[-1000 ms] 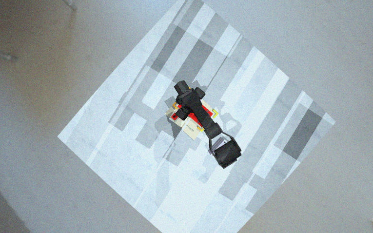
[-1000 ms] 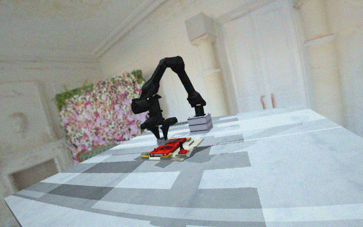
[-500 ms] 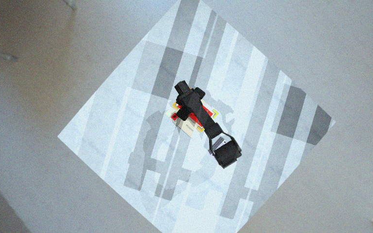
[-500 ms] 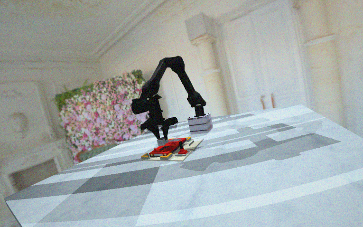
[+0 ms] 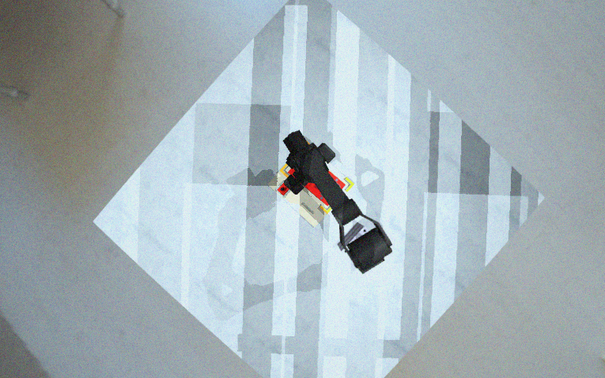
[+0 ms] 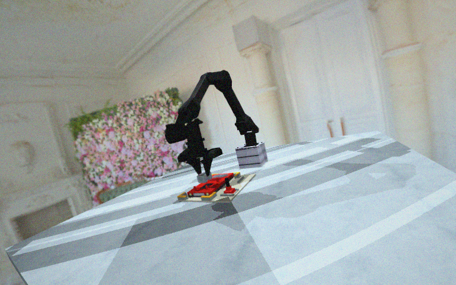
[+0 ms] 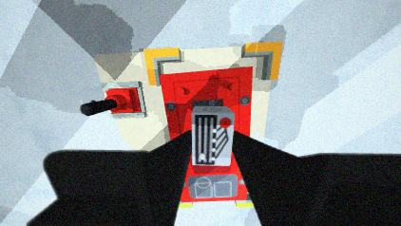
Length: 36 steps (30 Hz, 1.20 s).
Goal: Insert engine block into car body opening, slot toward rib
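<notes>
My gripper (image 7: 211, 135) (image 6: 204, 174) points down and is shut on the grey engine block (image 7: 212, 132) (image 6: 204, 178). The block's top shows black stripes and a red dot. The red car body (image 7: 238, 86) (image 6: 219, 180) (image 5: 316, 191) lies below. In the wrist view the block overlaps the opening (image 7: 201, 103), and only a dark strip of it shows past the block's far end. In the exterior view the block appears above the body, not down in it. The rib and the block's underside are hidden. In the top view the arm covers gripper and block.
The body sits on a cream plate (image 7: 133, 131) (image 6: 245, 180) (image 5: 313, 220) with yellow corner brackets, one at upper left (image 7: 162, 53). A red lever base (image 7: 128, 100) (image 6: 229, 190) (image 5: 282, 189) with an upright black handle stands beside the body. The arm's grey pedestal (image 6: 247, 157) is behind.
</notes>
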{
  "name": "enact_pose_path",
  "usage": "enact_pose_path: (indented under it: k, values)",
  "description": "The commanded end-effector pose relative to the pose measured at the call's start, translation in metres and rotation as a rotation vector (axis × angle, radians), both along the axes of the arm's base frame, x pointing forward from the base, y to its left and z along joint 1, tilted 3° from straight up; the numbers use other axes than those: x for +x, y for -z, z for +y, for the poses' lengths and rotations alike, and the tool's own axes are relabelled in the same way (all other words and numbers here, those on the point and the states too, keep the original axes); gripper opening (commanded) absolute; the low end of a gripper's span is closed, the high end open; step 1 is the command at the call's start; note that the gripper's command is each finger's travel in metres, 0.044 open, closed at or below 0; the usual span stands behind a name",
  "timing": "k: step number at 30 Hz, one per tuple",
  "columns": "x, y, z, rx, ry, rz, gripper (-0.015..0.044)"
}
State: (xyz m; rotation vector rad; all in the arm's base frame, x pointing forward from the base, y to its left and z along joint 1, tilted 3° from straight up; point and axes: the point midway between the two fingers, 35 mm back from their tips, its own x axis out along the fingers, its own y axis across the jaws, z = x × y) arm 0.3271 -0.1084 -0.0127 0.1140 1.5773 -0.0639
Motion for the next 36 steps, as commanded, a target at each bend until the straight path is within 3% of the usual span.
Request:
enact_pose_path:
  k: [1, 17, 30, 36]
  values:
    - [0.0002, -0.0001, -0.0007, -0.003, 0.02, 0.0, 0.0158]
    - [0.0004, -0.0002, -0.0008, -0.002, -0.252, -0.008, 0.0158]
    - [0.0004, -0.0002, -0.0007, -0.004, 0.063, 0.001, 0.0158]
    - [0.0005, -0.0003, -0.0006, -0.004, 0.046, 0.001, 0.0158]
